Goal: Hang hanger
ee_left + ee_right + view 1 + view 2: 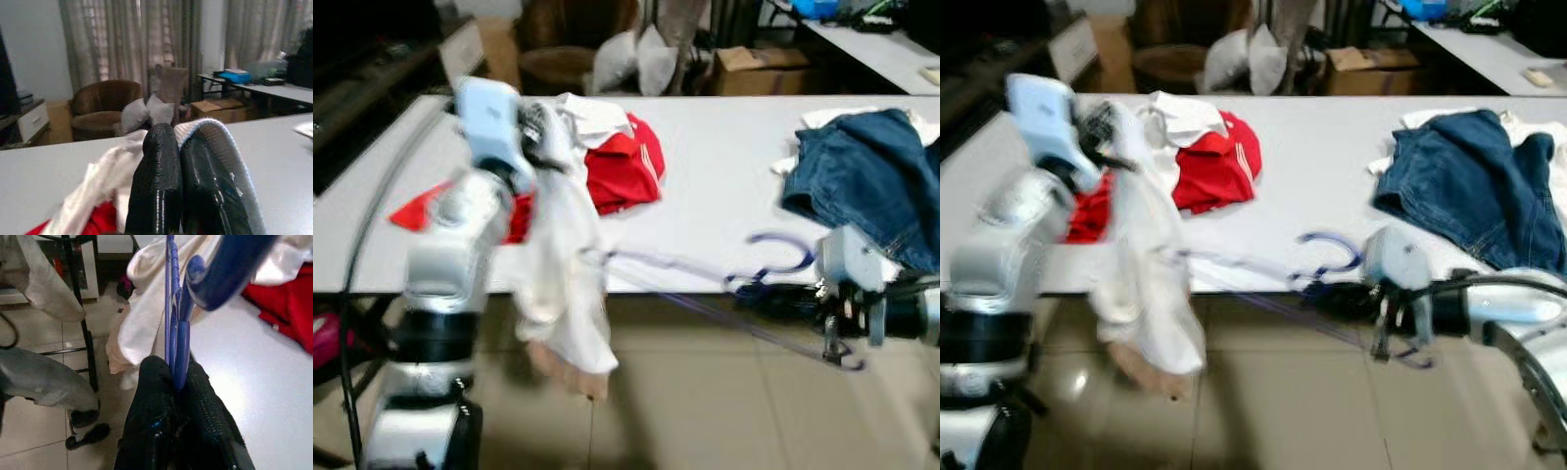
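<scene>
Spanning most of the head views, the white tabletop [724, 211] carries blue jeans [869, 181] at about 2 o'clock, with white cloth peeking out from under them, and a red garment [625, 166] near 11 o'clock with a folded white piece [592, 117] touching its far edge. Behind the tabletop, at 12 o'clock, stand a brown armchair [100, 110], two grey cushions [146, 111] and a cardboard box [749, 69], with curtains [142, 44] beyond them. The left arm rises at 9 o'clock, and the left gripper [188, 181] has its jaws clenched on a white garment [558, 284], which hangs from the jaws down past the tabletop's near edge toward the tiled floor [705, 411]; another scrap of red cloth [416, 209] lies just behind that arm. At 4 o'clock the right gripper [177, 382] reaches in level with the tabletop's front edge, its jaws closed tight on the blue hanger [773, 266]. The hanger's hook curls above the jaws near the tabletop edge, and its thin frame stretches toward 9 o'clock, where its far end meets the hanging white garment. The head views are blurred, so whether the frame goes inside the cloth cannot be told.
</scene>
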Available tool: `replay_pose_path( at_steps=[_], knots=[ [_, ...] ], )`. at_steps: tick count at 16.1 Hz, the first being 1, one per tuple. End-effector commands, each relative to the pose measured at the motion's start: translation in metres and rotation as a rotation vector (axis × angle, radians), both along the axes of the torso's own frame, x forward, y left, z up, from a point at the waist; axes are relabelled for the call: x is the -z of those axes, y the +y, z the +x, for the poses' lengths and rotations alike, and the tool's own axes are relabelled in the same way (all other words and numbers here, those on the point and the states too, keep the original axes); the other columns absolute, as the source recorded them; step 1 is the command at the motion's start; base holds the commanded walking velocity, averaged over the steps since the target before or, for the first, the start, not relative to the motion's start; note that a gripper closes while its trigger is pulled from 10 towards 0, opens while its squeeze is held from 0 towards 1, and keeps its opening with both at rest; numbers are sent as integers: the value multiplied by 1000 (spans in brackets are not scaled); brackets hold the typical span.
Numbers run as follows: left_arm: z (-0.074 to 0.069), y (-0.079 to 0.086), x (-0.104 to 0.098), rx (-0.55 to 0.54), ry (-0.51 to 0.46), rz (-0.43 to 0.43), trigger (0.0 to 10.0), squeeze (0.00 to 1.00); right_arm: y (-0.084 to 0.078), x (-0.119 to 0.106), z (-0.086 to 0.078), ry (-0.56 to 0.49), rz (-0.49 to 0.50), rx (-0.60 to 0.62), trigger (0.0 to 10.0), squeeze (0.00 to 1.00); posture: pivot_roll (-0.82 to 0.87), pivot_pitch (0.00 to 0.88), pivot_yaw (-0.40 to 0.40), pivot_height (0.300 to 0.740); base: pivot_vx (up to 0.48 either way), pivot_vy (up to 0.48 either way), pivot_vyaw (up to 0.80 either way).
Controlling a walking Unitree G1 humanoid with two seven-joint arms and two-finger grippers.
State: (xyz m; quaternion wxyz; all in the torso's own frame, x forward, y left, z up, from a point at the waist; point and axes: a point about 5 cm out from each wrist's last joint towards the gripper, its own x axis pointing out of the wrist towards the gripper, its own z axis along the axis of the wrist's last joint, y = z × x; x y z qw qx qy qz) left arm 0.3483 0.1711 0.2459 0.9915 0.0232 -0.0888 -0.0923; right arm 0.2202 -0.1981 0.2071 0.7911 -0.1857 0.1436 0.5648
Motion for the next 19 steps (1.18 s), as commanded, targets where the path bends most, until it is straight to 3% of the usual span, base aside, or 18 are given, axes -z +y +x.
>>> replay_pose_path(
  at_steps=[1, 4, 7, 11, 14, 15, 17, 18, 19],
  knots=[
    [1, -11, -15, 51, -53, 4, 10000, 0, -1, -5, 0, -2, -5, -17, 10000, 0, -163, 0, 43, 740, 439, 0, 0],
    [6, -14, -28, 84, -90, 28, 10000, 0, 2, -6, -1, 26, -36, -88, 10000, 0, -159, 0, 40, 740, 436, 0, 0],
    [2, -26, -55, 172, -161, -12, 10000, 0, 9, -8, 8, 0, -35, -102, 10000, 0, -157, 0, 37, 740, 436, 0, 0],
    [-22, -52, -92, 436, -249, -65, 10000, 0, 18, -14, 23, -63, -35, -116, 10000, 0, -154, 0, 28, 740, 92, 0, 0],
    [-42, -61, -114, 551, -349, -92, 10000, 0, 23, -20, 42, -150, -49, -84, 10000, 0, -147, 0, 20, 740, 0, 0, 0],
    [-52, -59, -134, 593, -412, -166, 10000, 0, 24, -37, 73, -301, -58, 31, 10000, 0, -143, 0, 15, 740, 0, 0, 0],
    [-57, -54, -147, 617, -475, -224, 10000, 0, 25, -65, 101, -473, -23, 150, 10000, 0, -139, 0, 13, 740, 0, 0, 0],
    [-61, -47, -158, 596, -540, -273, 10000, 0, 22, -119, 127, -706, 128, 341, 10000, 0, -130, 0, 10, 740, 0, 0, 0],
    [-62, -40, -165, 567, -579, -310, 10000, 0, 13, -163, 137, -866, 292, 498, 10000, 0, -127, 0, 10, 740, 0, 0, 0]
  ],
)
